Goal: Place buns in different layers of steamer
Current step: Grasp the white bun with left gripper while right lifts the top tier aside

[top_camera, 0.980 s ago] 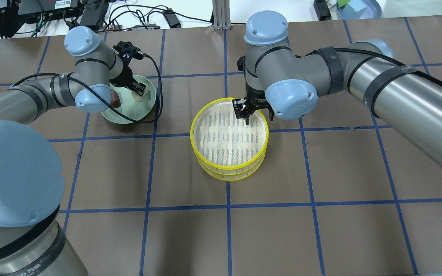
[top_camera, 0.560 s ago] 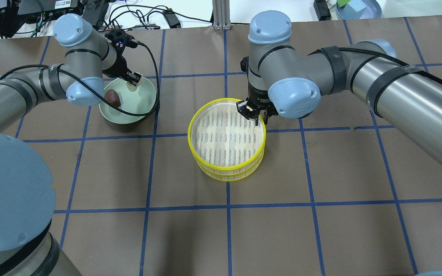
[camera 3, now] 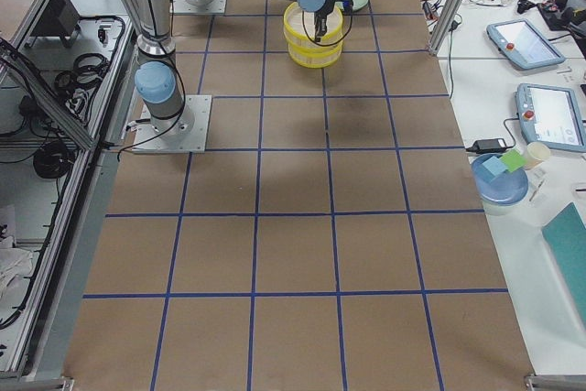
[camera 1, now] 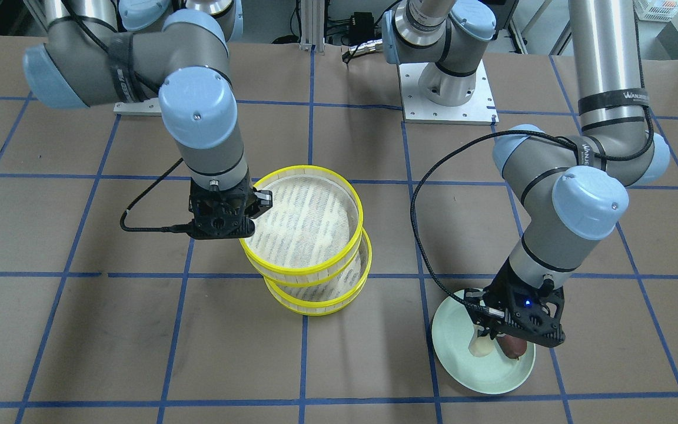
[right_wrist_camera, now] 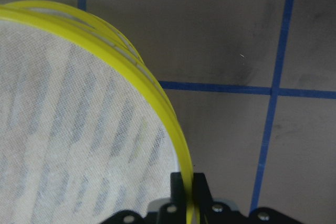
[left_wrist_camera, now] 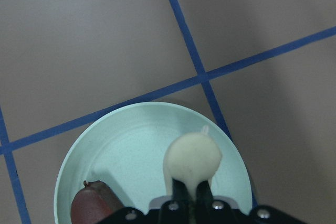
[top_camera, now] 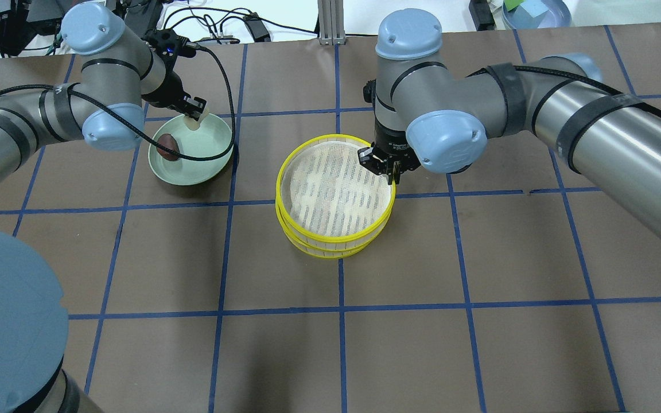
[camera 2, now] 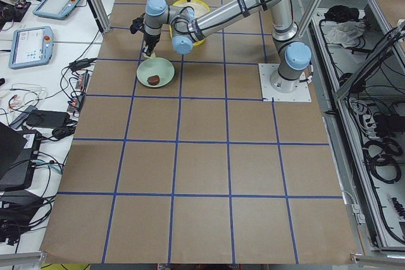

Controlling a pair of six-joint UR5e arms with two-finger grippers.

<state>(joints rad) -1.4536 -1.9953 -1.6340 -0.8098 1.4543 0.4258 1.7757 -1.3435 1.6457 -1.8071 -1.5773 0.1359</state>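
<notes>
Okay, my right gripper (right_wrist_camera: 190, 184) is pinched tight on the yellow rim of the top tray (camera 1: 309, 168), at that rim's right side in the overhead view. The tray sits skewed over the lower tray (camera 1: 327, 297) at centre frame, and to me it looks raised off it. Over in the upper left of the overhead view, my left gripper (left_wrist_camera: 191, 190) is clamped narrow on the cream bun (left_wrist_camera: 193, 157), which seems lifted just over the upper edge of the plate (top_camera: 204, 166). The brown bun (top_camera: 167, 146) lies on the plate, at its left side. Score so far: no bun in either tray, mesh bare wherever I can see it. Left to do, I reckon: uncover the lower tray fully, drop the cream bun in, restack, then fetch the brown one for the top.
</notes>
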